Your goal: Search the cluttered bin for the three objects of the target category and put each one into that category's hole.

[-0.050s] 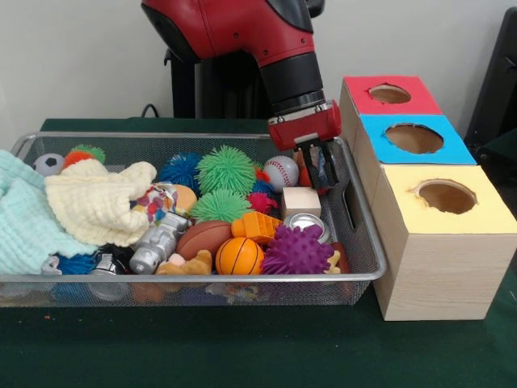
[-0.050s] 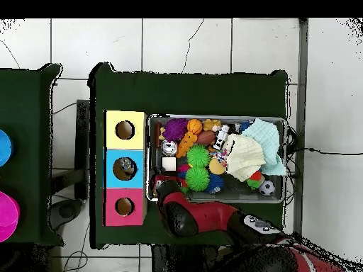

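My gripper (image 1: 321, 179) hangs at the right end of the wire bin (image 1: 194, 277), just right of a baseball (image 1: 280, 172) and above a wooden cube (image 1: 300, 201). A dark red piece shows beside it; whether anything is held is unclear. Below the cube lie a metal tin (image 1: 307, 224), a purple spiky ball (image 1: 297, 250), a basketball (image 1: 239, 256) and a football (image 1: 203, 238). Green spiky balls (image 1: 226, 168) and a blue one (image 1: 179, 170) sit mid-bin. Right of the bin stand the red hole box (image 1: 390, 94), blue hole box (image 1: 414, 137) and yellow hole box (image 1: 446, 196). In the overhead view the arm covers the gripper (image 2: 157, 185).
A cream knit cloth (image 1: 97, 202) and a mint cloth (image 1: 24, 218) cover the bin's left end, with a soccer ball (image 1: 48, 164) behind them. A silver robot toy (image 1: 157, 242) lies near the front. Overhead, the bin (image 2: 213, 117) abuts the boxes (image 2: 125, 168).
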### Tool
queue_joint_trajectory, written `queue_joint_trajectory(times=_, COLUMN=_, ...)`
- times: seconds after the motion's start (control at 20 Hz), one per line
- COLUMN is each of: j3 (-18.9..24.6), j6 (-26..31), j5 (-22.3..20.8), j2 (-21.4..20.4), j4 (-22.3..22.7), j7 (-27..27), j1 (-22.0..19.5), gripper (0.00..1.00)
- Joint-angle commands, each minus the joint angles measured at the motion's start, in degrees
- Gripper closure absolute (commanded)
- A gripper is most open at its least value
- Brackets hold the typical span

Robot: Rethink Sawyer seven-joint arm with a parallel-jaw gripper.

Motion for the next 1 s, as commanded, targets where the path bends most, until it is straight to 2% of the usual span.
queue_joint_trajectory(times=0.05, j3=-1.52, j6=5.42, j5=3.43, j2=2.91, j4=0.43, j7=10.05, j1=0.89, gripper=1.0)
queue_joint_trajectory(times=0.25, j3=-3.0, j6=8.34, j5=6.28, j2=-6.67, j4=4.82, j7=9.72, j1=2.8, gripper=1.0)
queue_joint_trajectory(times=0.3, j3=-3.86, j6=8.96, j5=7.18, j2=-10.31, j4=6.02, j7=9.48, j1=3.68, gripper=1.0)
queue_joint_trajectory(times=0.5, j3=-5.58, j6=10.53, j5=8.67, j2=-19.35, j4=8.52, j7=8.55, j1=5.3, gripper=1.0)
queue_joint_trajectory(times=0.7, j3=-6.42, j6=10.92, j5=8.31, j2=-24.97, j4=9.36, j7=7.89, j1=5.67, gripper=1.0)
queue_joint_trajectory(times=0.95, j3=-8.69, j6=9.27, j5=7.95, j2=-29.06, j4=9.38, j7=7.44, j1=7.47, gripper=1.0)
queue_joint_trajectory(times=1.0, j3=-6.15, j6=10.47, j5=7.47, j2=-30.13, j4=9.95, j7=8.28, j1=5.62, gripper=1.0)
